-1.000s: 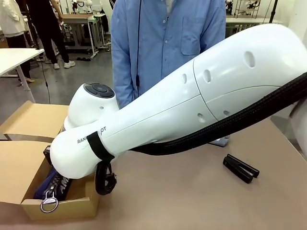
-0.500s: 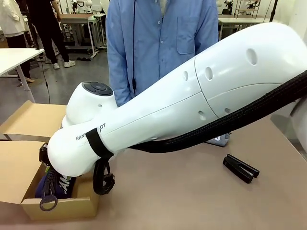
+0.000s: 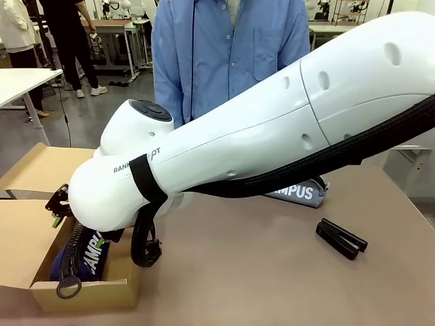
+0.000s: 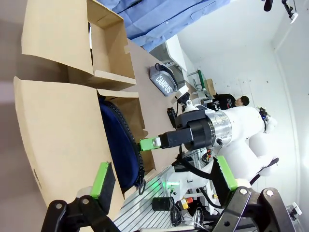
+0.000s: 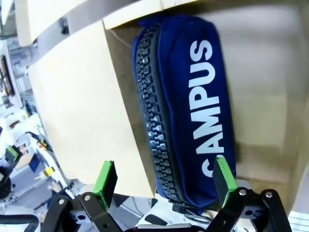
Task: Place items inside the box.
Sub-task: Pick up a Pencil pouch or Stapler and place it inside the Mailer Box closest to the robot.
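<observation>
- The left gripper [image 4: 163, 169] has its jaws spread wide. Nothing sits between its green pads [image 4: 103, 178], and it hangs apart from the cardboard flaps in front of it.
- The right gripper [image 5: 164, 176] is also wide open and holds nothing. It points down into the box [image 5: 72, 106] and hovers above the navy "CAMPUS" pouch [image 5: 193, 96]. One pad lines up with the pouch's edge, but whether it touches I cannot tell.
- The white right arm [image 3: 272, 136] comes in from the right and reaches across the middle to the near left of the scene.
- The table [image 3: 258, 285] is brown. A grey "CAMPUS" pouch [image 3: 302, 192] lies right of centre toward the far side, partly hidden behind the arm.
- A black clip-like tool [image 3: 341, 238] lies on the bare table near the right, well apart from the box.
- A person in a blue shirt [image 3: 224, 47] stands at the far edge. Beyond them are a grey floor and other tables at the far left.
- The box stands at the near left with its flaps open.
- The navy pouch lies inside it, zip side up. Its metal pull ring [image 3: 68, 288] hangs over the near wall.
</observation>
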Tool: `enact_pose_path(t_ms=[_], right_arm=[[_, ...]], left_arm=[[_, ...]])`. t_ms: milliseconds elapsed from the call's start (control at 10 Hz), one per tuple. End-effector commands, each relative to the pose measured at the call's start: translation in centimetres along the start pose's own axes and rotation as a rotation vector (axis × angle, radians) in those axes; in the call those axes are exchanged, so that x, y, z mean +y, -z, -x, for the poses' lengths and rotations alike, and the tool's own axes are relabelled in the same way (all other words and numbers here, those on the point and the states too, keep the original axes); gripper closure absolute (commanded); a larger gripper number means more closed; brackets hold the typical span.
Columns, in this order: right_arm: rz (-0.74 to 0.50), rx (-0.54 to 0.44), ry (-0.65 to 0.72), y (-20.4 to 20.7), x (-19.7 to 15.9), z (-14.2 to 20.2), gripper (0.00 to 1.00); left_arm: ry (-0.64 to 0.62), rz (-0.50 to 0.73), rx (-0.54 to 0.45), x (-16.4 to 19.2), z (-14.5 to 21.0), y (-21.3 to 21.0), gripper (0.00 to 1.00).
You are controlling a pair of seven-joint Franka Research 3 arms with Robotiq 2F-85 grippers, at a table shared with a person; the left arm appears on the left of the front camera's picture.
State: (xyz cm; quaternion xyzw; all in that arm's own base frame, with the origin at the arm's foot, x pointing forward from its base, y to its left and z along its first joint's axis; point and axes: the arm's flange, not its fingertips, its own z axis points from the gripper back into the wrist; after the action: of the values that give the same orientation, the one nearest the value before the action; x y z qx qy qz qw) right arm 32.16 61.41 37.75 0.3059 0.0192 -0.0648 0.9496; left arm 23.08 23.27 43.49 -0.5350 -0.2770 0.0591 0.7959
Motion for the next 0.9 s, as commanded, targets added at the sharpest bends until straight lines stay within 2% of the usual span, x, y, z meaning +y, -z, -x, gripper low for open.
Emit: enact_pose_path(t_ms=[0, 100, 200, 400, 500, 600, 700, 800], right_arm=[[-0.05, 0.066, 0.005, -1.4, -2.2, 0.3, 0.0], [-0.127, 0.164, -0.085, -3.9, -3.4, 0.5, 0.0], [-0.247, 0.159, -0.087, -8.4, -5.9, 0.3, 0.0], [-0.472, 0.154, -0.068, -18.6, -13.8, 0.2, 0.0], [-0.578, 0.121, -0.072, -22.1, -18.1, 0.6, 0.0], [-0.643, 0.04, -0.019, -24.5, -22.4, 1.1, 0.0], [-0.788, -0.03, -0.038, -26.1, -26.9, 2.4, 0.0], [-0.859, -0.117, 0.144, -25.6, -28.9, 3.4, 0.0]], left_arm=[[0.022, 0.022, -0.019, -0.2, -0.1, 0.0, 0.0], [0.022, 0.022, -0.019, -0.2, -0.1, 0.0, 0.0], [0.022, 0.022, -0.019, -0.2, -0.1, 0.0, 0.0], [0.022, 0.022, -0.019, -0.2, -0.1, 0.0, 0.0], [0.022, 0.022, -0.019, -0.2, -0.1, 0.0, 0.0], [0.022, 0.022, -0.019, -0.2, -0.1, 0.0, 0.0], [0.022, 0.022, -0.019, -0.2, -0.1, 0.0, 0.0], [0.022, 0.022, -0.019, -0.2, -0.1, 0.0, 0.0]])
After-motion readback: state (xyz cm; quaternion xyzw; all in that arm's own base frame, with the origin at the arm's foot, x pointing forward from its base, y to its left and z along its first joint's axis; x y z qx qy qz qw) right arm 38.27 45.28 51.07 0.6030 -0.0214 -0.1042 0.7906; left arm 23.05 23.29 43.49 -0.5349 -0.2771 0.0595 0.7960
